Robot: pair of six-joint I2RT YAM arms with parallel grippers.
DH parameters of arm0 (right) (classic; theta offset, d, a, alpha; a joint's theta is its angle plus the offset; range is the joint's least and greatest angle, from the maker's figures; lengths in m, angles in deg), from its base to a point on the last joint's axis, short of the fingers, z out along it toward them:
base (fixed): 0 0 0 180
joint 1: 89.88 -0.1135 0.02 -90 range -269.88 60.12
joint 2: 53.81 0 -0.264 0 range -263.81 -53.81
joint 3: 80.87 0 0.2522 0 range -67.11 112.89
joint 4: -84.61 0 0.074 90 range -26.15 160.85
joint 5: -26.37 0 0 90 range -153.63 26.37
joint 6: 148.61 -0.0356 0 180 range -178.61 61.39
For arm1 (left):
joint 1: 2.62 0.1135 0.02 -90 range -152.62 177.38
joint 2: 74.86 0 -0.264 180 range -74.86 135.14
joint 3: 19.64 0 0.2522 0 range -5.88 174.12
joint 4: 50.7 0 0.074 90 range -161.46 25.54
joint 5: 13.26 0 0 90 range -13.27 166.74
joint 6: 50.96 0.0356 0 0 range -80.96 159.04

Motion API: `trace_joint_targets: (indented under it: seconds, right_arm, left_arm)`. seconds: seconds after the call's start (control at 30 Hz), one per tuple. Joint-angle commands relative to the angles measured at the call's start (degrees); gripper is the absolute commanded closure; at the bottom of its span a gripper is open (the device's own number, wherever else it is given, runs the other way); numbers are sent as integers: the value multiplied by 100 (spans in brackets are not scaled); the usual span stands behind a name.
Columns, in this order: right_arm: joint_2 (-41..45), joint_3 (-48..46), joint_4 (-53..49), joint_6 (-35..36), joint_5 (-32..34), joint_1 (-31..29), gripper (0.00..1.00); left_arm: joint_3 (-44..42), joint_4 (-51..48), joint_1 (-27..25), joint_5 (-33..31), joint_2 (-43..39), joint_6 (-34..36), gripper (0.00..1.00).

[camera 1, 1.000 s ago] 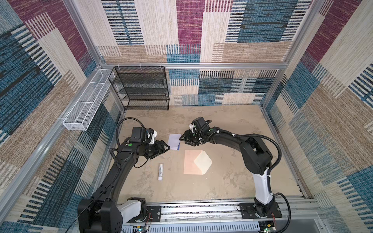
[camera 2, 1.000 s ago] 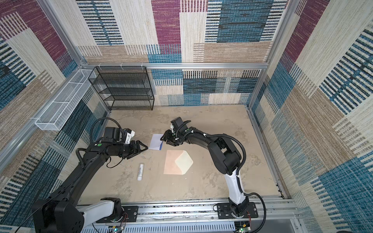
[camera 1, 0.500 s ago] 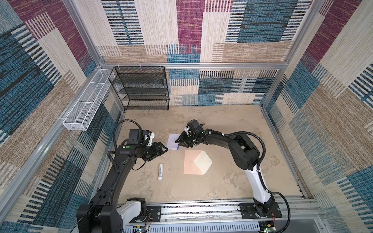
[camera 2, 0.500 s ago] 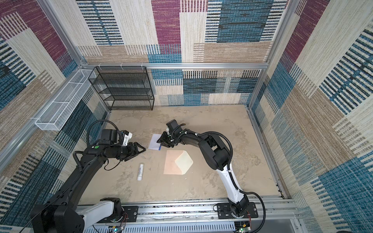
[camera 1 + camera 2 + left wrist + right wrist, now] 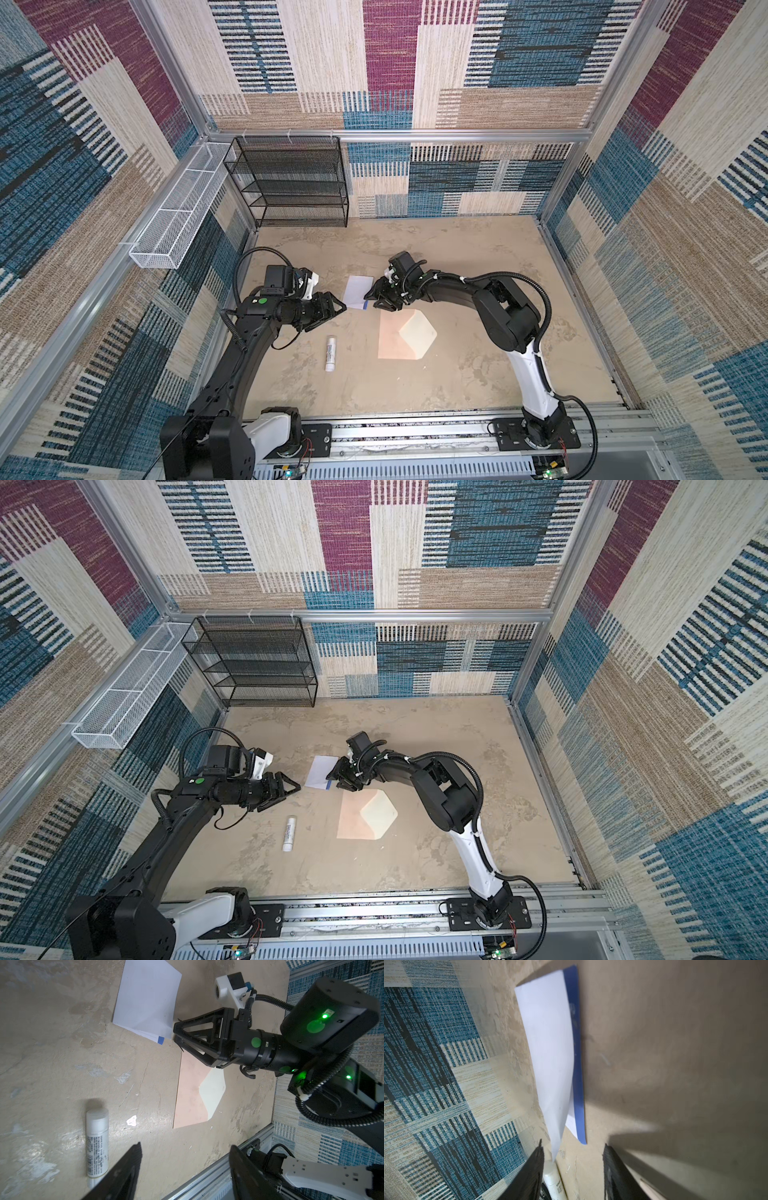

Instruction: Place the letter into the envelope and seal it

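Over the last second the right arm has folded at the elbow and carried the right gripper [image 5: 371,297] from just beside the letter [image 5: 356,290] up to its blue-bordered edge. The letter itself has scarcely shifted: it lies on the table [image 5: 478,257], just beyond the envelope [image 5: 390,345] and apart from it. The envelope, with its flap [image 5: 417,332] open, and the glue stick [image 5: 331,353] are unchanged. The left gripper [image 5: 332,316] remains near the letter's opposite side, jaws wide apart and empty. In the right wrist view the right jaws stand apart, and the sheet's raised upper ply reaches in between the fingers [image 5: 533,1167], unclamped. Judgement: pickup is in hand; insertion and sealing remain.
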Motion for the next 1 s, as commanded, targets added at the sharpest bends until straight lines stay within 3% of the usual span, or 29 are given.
trace_joint_targets:
  seconds: [0.0,0.47,0.77,0.97]
  right_arm:
    - [-17,25,374,-133,-87,-24,55]
    - [-294,379,461,-248,-122,-61,72]
    - [-156,397,629,-57,-149,-61,99]
    - [444,179,386,472,-114,-61,100]
  left_arm:
    - [5,16,15,97,-3,114,30]
    - [-65,-56,40,110,-158,106,31]
    - [-36,-89,57,153,-196,187,31]
    - [356,-335,319,177,-101,593,30]
